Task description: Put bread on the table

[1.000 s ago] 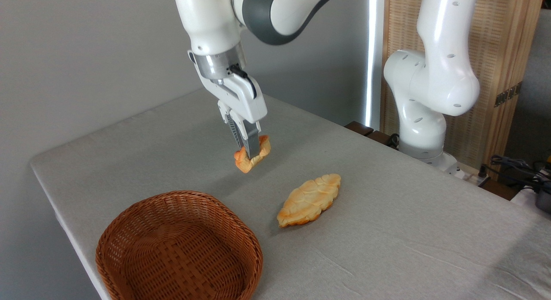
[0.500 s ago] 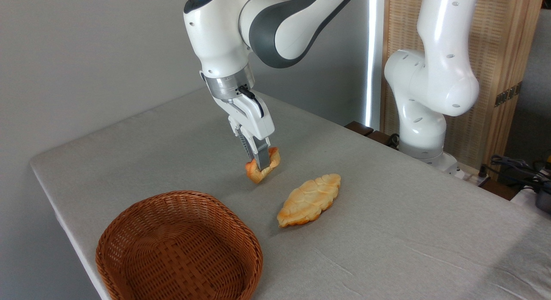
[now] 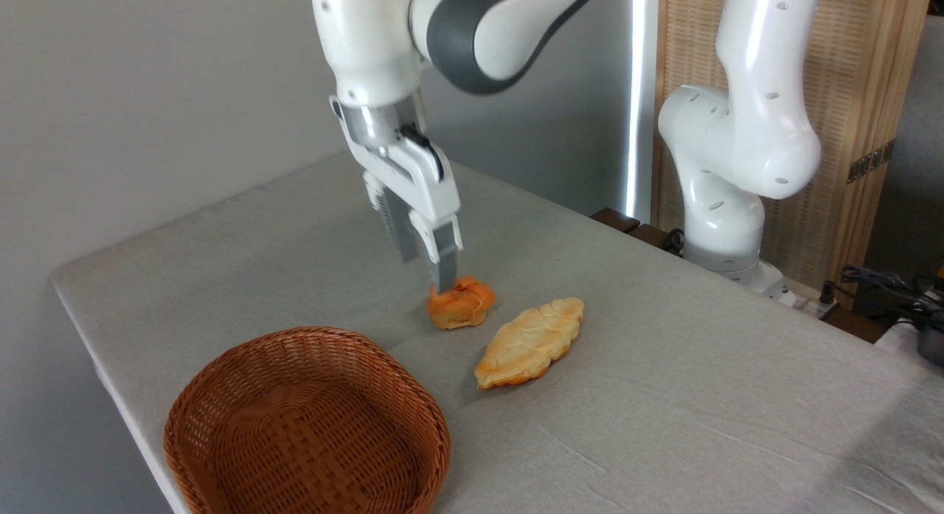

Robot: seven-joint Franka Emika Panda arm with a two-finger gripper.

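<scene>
Bread down on the surface (image 3: 664, 396)

My jaws (image 3: 424, 267) hang released just above the bread (image 3: 461, 305), which sits beside the loaf (image 3: 529, 342); I should rise straight up, without nudging it.

A plain grey wall (image 3: 147, 94) fills the whole left side, smooth and evenly lit, soft daylight across it. Moving right, a bright vertical strip of light (image 3: 639, 101) runs down beside a tall wooden-framed screen (image 3: 848, 94) with woven reed panels, a small metal hinge (image 3: 870, 160) showing on its edge. Past that, a dim grey stretch of room at the far right. Low down on the right, a tangle of dark cables (image 3: 877, 285), and something dark at the frame edge, too cropped to identify.
</scene>
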